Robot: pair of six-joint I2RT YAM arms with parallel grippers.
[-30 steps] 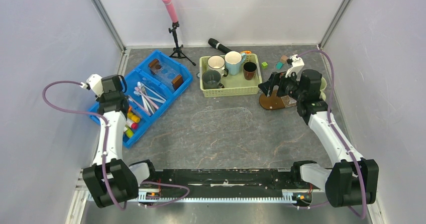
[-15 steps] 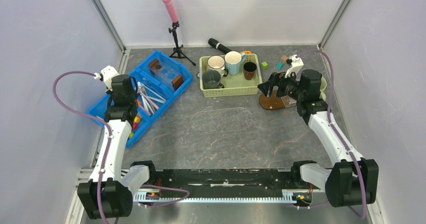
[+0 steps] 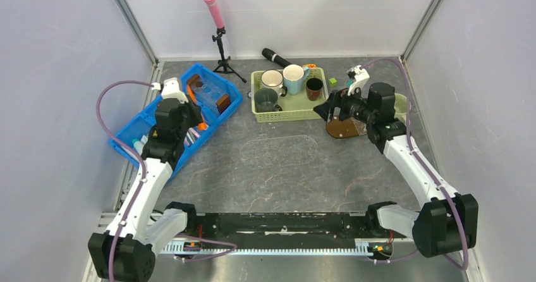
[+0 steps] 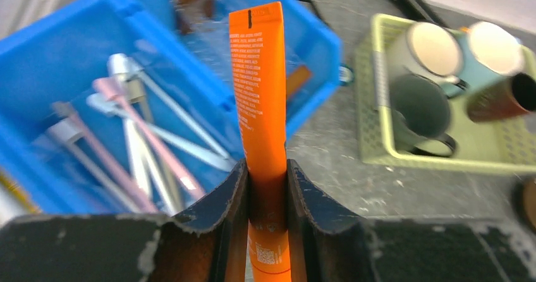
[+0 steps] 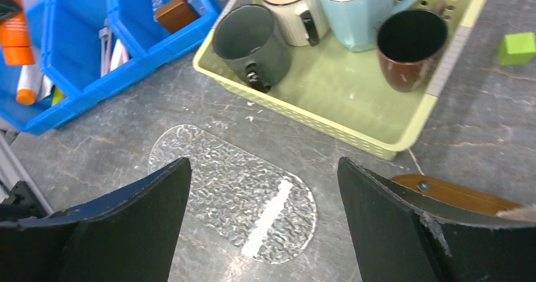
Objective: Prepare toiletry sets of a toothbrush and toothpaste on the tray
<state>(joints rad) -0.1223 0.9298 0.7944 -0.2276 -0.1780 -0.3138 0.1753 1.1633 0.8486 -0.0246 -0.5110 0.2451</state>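
My left gripper (image 4: 267,165) is shut on an orange toothpaste tube (image 4: 259,86), which stands upright between the jaws. In the top view that gripper (image 3: 194,121) hangs over the right edge of the blue bin (image 3: 218,112), the toothpaste (image 3: 201,126) just showing. Pale toothbrushes (image 4: 145,149) lie in the bin below. The dark-brown oval tray (image 3: 344,129) lies right of the green basket, and only its edge (image 5: 455,193) shows in the right wrist view. My right gripper (image 3: 323,110) hovers open just left of the tray, with nothing between the jaws (image 5: 262,168).
A pale green basket (image 3: 291,109) holds several mugs. A clear textured oval plate (image 5: 234,190) lies flat on the table's middle (image 3: 281,150). A pink microphone on a tripod (image 3: 213,7), a black microphone (image 3: 275,57) and small coloured blocks (image 3: 333,81) stand at the back.
The left arm has swung right from the bin's left side to its right edge, carrying the orange tube. The right gripper has shifted slightly left.
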